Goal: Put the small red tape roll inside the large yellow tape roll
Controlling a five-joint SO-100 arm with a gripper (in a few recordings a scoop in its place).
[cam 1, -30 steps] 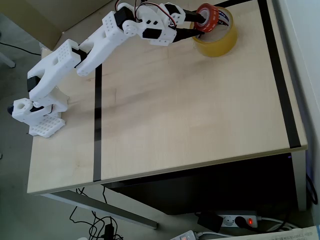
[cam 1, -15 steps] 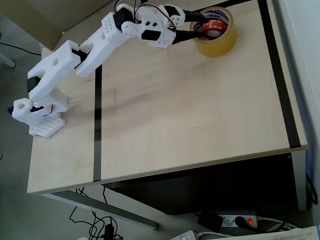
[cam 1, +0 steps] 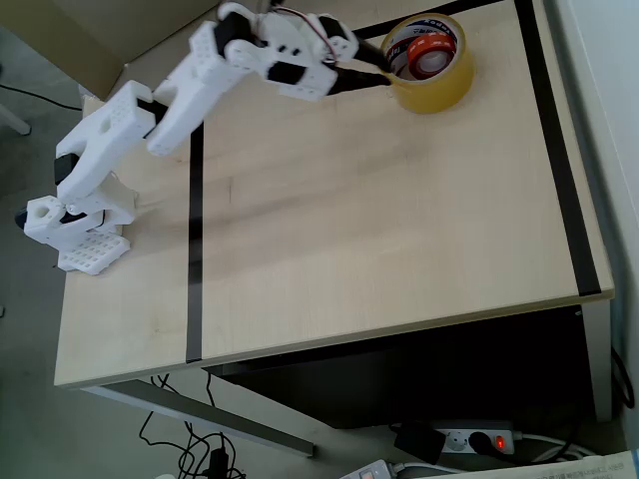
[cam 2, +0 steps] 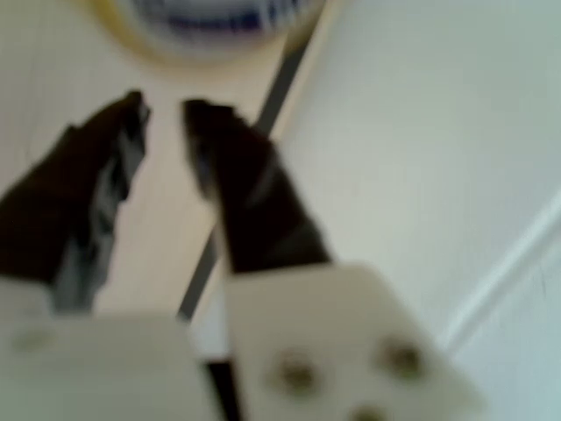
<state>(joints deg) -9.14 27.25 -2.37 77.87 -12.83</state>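
Gripper [cam 2: 162, 110] empty, dark fingers a small way apart with bare worktop [cam 1: 379, 230] between them, hanging just left of the large yellow tape roll [cam 1: 432, 88] in the overhead view. Small red tape roll [cam 1: 430, 52] already lying inside that roll's core, tilted against the inner wall. Probably light, stiff and glossy-slick, so best pinched across its rim if any straightening needed.

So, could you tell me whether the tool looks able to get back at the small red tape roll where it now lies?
Probably yes: the small red tape roll lies inside the large yellow tape roll, open from above, and the empty tool sits beside its rim.
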